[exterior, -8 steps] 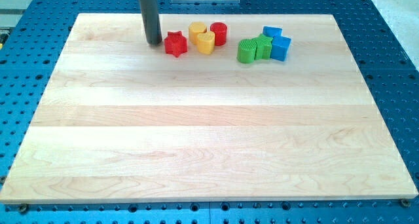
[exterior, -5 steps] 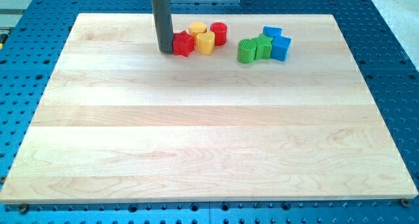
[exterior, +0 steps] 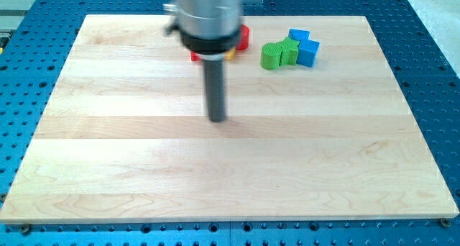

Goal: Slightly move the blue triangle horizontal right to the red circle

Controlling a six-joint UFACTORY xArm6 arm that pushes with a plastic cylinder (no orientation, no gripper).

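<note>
Since the earlier frame my tip (exterior: 217, 119) has slid away from the red star toward the view's bottom and now rests on bare wooden surface (exterior: 230, 174), touching no block. There is no gripper, only the rod. Beyond it, the arm's body hides most of the red and yellow blocks; the red circle (exterior: 244, 36) peeks out at its right. Farther right, well apart from my tip, sit two green blocks (exterior: 279, 55), with a blue cube (exterior: 307, 52) and the blue triangle (exterior: 298, 35) behind.
</note>
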